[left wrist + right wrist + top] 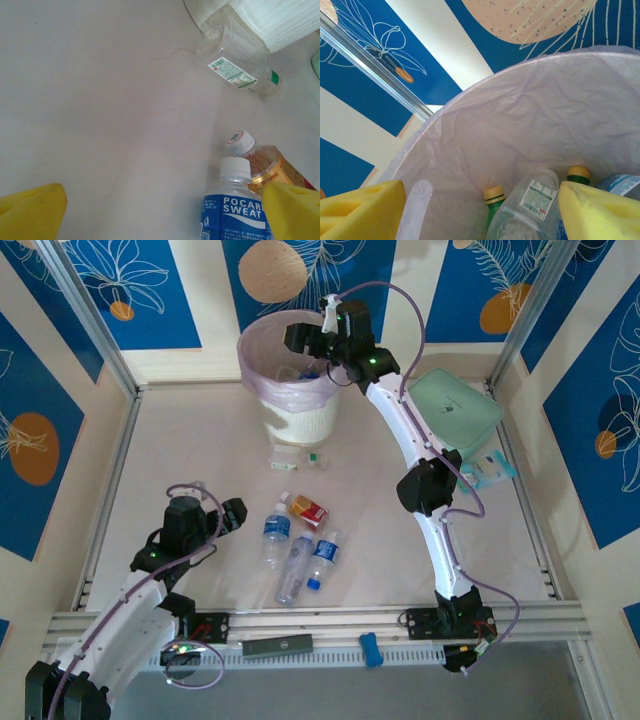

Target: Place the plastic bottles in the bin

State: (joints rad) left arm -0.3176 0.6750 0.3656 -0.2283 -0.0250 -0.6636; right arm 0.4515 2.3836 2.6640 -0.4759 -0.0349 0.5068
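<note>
Jaws wide apart and empty on my left gripper (162, 212), a blue-labelled bottle (232, 210) just beside one pad (292, 210) and a red-labelled bottle (267, 167) behind it. Farther off, a clear bottle (235, 62) lies just beside the bin (280, 20). My right gripper (480, 210), jaws also apart and empty, hangs above the bin's mouth, with several bottles (530, 200) inside.

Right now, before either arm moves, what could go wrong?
The open left gripper is off-centre from the Pocari Sweat bottle, with the red-labelled bottle right beside it; closing may knock or pinch both. The open right gripper hovers over the bin, close to the pink liner; swinging away could snag it.
</note>
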